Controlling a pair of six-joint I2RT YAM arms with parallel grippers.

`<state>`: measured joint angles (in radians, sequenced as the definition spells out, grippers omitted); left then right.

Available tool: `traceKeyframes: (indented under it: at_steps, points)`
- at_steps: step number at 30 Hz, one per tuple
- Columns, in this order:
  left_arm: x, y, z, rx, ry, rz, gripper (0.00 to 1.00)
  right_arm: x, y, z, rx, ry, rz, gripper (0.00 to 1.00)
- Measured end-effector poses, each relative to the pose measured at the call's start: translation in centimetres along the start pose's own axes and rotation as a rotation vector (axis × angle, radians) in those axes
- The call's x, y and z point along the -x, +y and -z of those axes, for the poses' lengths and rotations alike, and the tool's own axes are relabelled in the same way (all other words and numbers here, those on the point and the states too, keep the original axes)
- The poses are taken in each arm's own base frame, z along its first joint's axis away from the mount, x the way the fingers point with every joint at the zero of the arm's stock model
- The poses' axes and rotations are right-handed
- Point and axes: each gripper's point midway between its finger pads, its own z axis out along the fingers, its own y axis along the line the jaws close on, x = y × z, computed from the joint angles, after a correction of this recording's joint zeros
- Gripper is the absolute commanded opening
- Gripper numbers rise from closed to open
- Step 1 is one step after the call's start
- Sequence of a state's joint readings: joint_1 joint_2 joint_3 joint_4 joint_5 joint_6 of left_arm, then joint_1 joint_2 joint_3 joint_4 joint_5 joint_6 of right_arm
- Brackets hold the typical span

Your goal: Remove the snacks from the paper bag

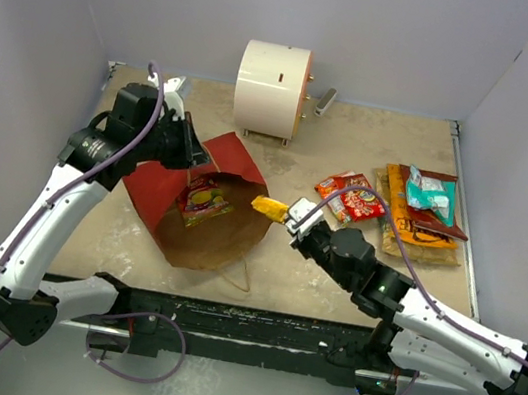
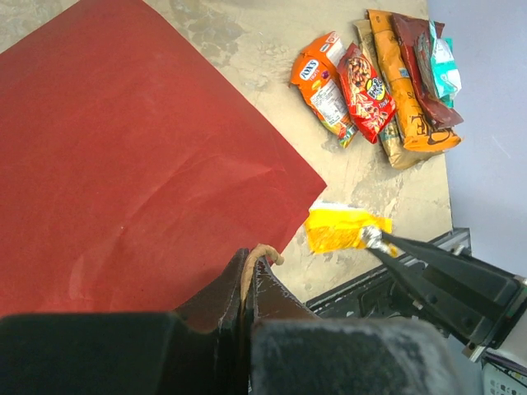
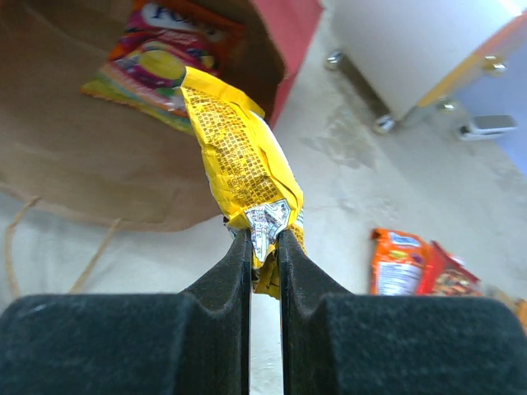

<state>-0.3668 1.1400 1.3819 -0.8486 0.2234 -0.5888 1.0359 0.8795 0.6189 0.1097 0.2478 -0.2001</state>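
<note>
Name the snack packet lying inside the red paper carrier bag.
The pink-and-green foil packet inside the red paper bag. The yellow packet sits in the right gripper; the other packets lie outside.

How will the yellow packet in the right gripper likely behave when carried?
Probably floppy: the yellow packet, pinched at its crimped end by the right gripper, creases and bends along its length. Likely light, since that narrow pinch seems enough. Its glossy foil might slip.
</note>
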Motion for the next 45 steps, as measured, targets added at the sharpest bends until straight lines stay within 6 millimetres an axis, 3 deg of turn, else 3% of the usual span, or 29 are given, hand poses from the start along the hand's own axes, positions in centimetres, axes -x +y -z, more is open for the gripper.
traceKeyframes:
  at_steps: [7,10,17,24,36,40,45]
  points:
    - [0.0,0.1,-0.1,0.002,0.004,-0.004,0.0,2.8,-5.5,0.8,-0.251,-0.102,-0.045,0.0]
    - [0.0,0.1,-0.1,0.003,0.005,-0.004,0.0,2.7,-7.9,0.8,-0.348,-0.116,-0.136,0.0]
    - [0.0,0.0,0.2,0.003,-0.003,-0.006,0.0,-2.7,-12.1,0.0,-0.571,0.027,-0.359,0.0]
    - [0.2,-0.1,0.7,-0.002,-0.019,-0.009,0.0,-8.1,-15.8,1.5,-0.747,0.158,-0.529,0.0]
    - [0.0,-0.1,0.6,-0.005,-0.012,-0.008,0.0,-13.5,-21.9,2.6,-0.941,0.288,-0.711,0.0]
    - [-0.1,-0.1,0.3,-0.004,0.001,-0.008,0.0,-15.7,-23.0,2.5,-0.966,0.344,-0.74,0.0]
    - [-0.1,0.0,0.0,-0.001,0.015,-0.012,0.0,-18.5,-22.8,2.2,-0.973,0.429,-0.753,0.02]
